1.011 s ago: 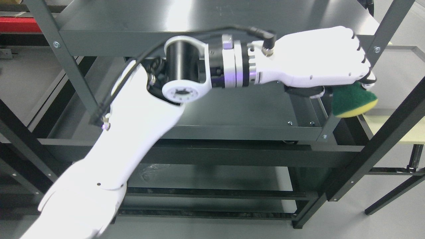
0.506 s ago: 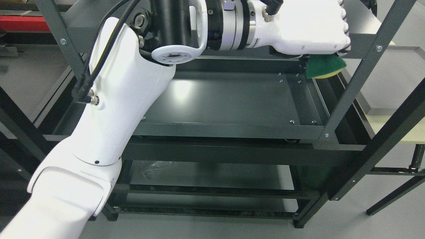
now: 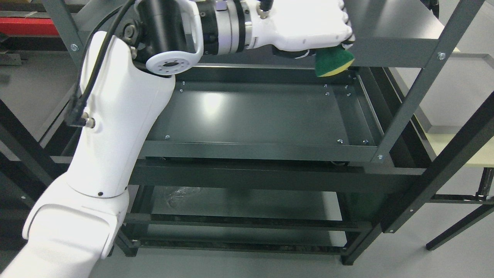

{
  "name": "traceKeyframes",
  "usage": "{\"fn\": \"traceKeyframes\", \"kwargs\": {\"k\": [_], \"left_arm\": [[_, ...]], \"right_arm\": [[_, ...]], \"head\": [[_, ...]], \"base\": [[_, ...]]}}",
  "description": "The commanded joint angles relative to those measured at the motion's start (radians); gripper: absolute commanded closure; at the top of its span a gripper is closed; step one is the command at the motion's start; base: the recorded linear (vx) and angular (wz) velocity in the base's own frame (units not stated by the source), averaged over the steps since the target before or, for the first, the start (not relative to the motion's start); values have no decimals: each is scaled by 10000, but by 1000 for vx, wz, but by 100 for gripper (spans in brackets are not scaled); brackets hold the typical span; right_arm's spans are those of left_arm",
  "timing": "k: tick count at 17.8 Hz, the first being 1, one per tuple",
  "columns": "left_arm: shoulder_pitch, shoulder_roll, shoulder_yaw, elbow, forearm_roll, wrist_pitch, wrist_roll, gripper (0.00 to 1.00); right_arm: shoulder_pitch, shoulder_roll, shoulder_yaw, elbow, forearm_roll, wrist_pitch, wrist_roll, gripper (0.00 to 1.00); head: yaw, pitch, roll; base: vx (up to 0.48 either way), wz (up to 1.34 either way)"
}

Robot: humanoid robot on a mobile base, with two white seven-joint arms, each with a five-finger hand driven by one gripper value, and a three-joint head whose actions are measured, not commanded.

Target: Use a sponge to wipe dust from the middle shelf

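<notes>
- Head view, top centre: left hand (image 3: 308, 25), fingers curled tight around green-and-yellow sponge (image 3: 333, 61).
- Sponge above far right corner of middle shelf (image 3: 247, 112), just under top shelf (image 3: 389, 34) edge; contact unclear.

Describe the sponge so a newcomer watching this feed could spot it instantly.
Find the dark metal rack, then follow the white arm from lower left to the left hand near the top. The sponge pokes out beneath its fingers: green over yellow.
</notes>
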Motion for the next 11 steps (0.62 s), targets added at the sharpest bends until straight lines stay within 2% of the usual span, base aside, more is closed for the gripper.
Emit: {"fn": "traceKeyframes", "kwargs": {"k": [1, 5, 7, 11], "left_arm": [[590, 1603, 2214, 76, 872, -1, -276, 98], [590, 2523, 2567, -338, 2282, -1, -873, 98], [621, 3212, 2766, -354, 2927, -1, -982, 98], [1079, 5053, 3226, -339, 4461, -1, -982, 98]], "right_arm": [[0, -175, 0, -175, 0, 723, -2, 0], [0, -175, 0, -175, 0, 723, -2, 0], [-15, -175, 0, -175, 0, 723, -2, 0], [0, -175, 0, -175, 0, 723, -2, 0]], "head": [[0, 0, 0], [0, 0, 0], [0, 0, 0], [0, 0, 0]], "base": [[0, 0], [0, 0], [0, 0], [0, 0]]}}
